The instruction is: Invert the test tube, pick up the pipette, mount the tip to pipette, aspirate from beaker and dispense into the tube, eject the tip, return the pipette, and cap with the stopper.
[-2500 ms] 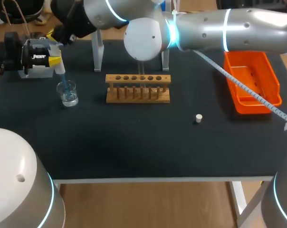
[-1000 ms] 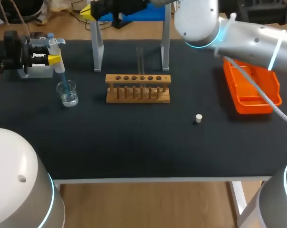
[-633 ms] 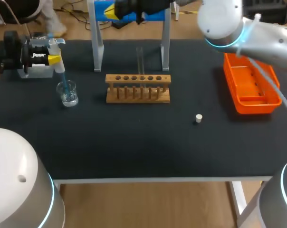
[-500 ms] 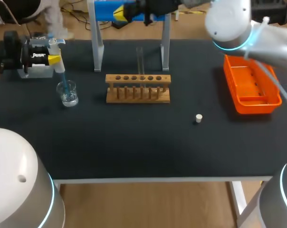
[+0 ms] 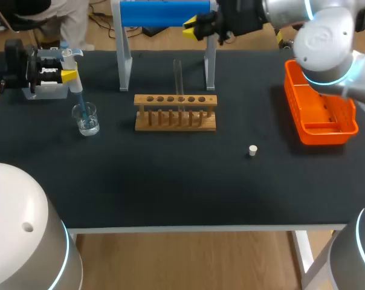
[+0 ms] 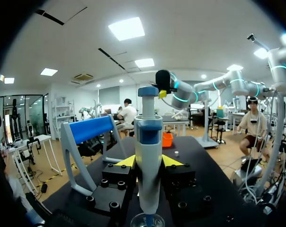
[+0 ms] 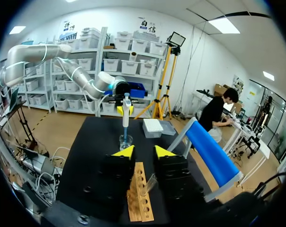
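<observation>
1. A black counter (image 5: 170,181) carries everything.
2. The right arm (image 5: 327,36) comes in from the far right corner. Its tool (image 5: 197,27) hangs high over the counter's far edge, beside the right post of a stand. In the right wrist view its two yellow-tipped fingers stand apart with nothing between them.
3. The left tool (image 5: 69,77) sits at the counter's far left. It is clamped from both sides on the white and blue pipette (image 6: 148,137), which it holds upright.
4. The stand (image 5: 161,13) is at the far edge: two grey legs with a blue bar across the top.
5. An orange bin (image 5: 321,134) lies at the right side, well apart from the rest.
6. A wooden rack (image 5: 175,121) with a row of holes sits near the middle, in front of the stand.
7. A clear beaker (image 5: 86,119) holding liquid stands left of the rack. The pipette's blue tip (image 5: 80,101) dips into it.
8. The test tube (image 5: 177,75) stands upright in a middle hole of the rack.
9. A small white stopper (image 5: 252,150) lies on the counter, nearer than the rack and to its right, touching nothing.
</observation>
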You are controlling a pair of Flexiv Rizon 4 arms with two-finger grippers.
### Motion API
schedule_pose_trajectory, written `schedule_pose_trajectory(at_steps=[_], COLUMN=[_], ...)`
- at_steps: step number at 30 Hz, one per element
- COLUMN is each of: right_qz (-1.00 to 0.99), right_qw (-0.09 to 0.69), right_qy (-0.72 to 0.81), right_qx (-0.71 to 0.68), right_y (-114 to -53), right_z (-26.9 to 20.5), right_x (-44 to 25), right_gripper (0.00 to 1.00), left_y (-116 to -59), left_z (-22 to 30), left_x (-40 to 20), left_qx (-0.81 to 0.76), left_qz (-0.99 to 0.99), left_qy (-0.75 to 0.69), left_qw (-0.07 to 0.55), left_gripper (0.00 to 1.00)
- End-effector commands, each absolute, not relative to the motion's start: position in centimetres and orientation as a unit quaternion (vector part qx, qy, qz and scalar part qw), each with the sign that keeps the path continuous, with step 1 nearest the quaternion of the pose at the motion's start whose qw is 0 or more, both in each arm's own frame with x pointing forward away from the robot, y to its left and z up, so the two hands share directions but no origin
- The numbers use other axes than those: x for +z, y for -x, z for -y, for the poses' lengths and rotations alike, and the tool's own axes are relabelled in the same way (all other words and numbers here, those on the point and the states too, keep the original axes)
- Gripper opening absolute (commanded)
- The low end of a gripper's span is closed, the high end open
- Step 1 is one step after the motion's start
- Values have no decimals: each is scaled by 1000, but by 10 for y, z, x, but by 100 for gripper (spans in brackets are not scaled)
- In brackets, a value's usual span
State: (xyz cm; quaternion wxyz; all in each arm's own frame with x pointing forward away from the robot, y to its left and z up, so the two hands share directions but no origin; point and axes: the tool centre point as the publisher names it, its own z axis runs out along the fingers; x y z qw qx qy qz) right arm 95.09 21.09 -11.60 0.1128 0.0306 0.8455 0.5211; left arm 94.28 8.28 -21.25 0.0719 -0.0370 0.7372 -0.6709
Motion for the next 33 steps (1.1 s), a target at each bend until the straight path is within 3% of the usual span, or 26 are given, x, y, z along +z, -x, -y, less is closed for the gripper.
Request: schedule_pose_trajectory(at_steps=[1,33], right_qz=[-841,-832], right_qw=[112,80], right_qy=[-29,11], right_qx=[528,550], right_y=[-943,-947], right_z=[-190,-178], right_x=[-118,-196], right_gripper=[100,100], left_y=[-943,-943], left_z=[-83,-83], left_x=[-212,-212], left_qx=[-671,-671], left_qz=[-737,-737], left_qy=[37,37], left_qw=[72,72], left_gripper=[0,0])
